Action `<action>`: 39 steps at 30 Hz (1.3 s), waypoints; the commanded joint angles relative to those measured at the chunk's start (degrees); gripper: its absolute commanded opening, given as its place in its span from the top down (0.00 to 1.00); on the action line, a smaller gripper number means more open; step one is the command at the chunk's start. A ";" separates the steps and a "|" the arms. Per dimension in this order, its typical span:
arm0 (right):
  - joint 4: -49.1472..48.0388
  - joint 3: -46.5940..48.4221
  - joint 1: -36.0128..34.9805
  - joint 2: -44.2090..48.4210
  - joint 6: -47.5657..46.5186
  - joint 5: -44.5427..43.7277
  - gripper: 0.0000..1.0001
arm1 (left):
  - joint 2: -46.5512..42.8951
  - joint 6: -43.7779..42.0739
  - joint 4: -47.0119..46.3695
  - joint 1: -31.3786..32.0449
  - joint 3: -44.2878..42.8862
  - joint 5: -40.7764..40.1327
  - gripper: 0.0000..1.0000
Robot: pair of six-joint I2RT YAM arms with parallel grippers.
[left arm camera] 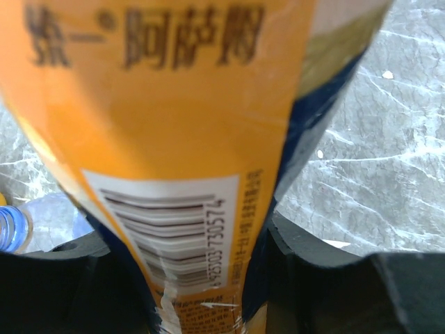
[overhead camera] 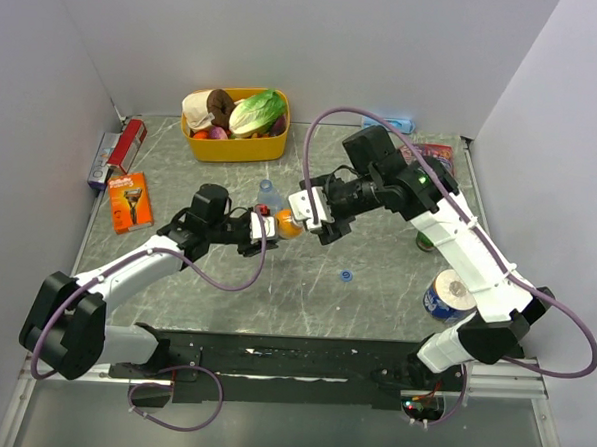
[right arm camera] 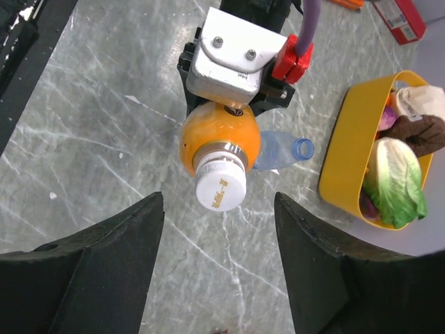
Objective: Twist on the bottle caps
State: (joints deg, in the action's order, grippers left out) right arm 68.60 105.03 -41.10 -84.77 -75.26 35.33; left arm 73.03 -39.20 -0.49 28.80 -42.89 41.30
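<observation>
My left gripper [overhead camera: 261, 229] is shut on the bottle of orange liquid [overhead camera: 288, 224], gripping its labelled body [left arm camera: 174, 139] and holding it above the table, tipped toward the right arm. A white cap [right arm camera: 221, 188] sits on the neck of this bottle [right arm camera: 219, 136]. My right gripper [overhead camera: 314, 216] faces the cap with its jaws open [right arm camera: 217, 200], the fingers standing apart on either side and not touching it. The clear water bottle [overhead camera: 268, 192] stands uncapped just behind, its blue-rimmed mouth [right arm camera: 302, 148] showing. A tiny blue cap [overhead camera: 346, 276] lies on the table, nearer the front.
A yellow basket [overhead camera: 232, 152] of toy food stands at the back. An orange razor pack [overhead camera: 129, 201] and a red box [overhead camera: 117, 152] lie at the left. A blue-and-white can [overhead camera: 448, 296] stands at the right by the right arm.
</observation>
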 commanded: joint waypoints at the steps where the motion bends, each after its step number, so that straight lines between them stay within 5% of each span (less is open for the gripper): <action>1: 0.04 1.05 -0.91 0.14 -2.69 -0.09 0.31 | 0.18 -1.40 -0.83 -0.14 -2.63 2.91 0.99; 19: 1.19 1.66 -2.05 -1.89 -4.63 -1.58 0.50 | 0.18 -1.84 -1.18 -0.06 -2.72 3.00 0.99; 26: 1.36 2.36 -2.67 -3.29 -3.58 -3.77 0.65 | 0.18 -1.32 -1.00 -0.14 -3.25 2.12 0.99; 39: 9.63 20.81 -2.23 -20.95 26.00 -10.03 0.80 | -7.82 14.93 -20.50 0.56 2.73 -12.02 0.99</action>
State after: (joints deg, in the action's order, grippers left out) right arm 75.55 122.02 -43.35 -100.16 -63.24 26.74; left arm 70.13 -32.73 -5.41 28.45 -39.51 31.18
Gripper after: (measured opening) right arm 0.406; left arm 0.532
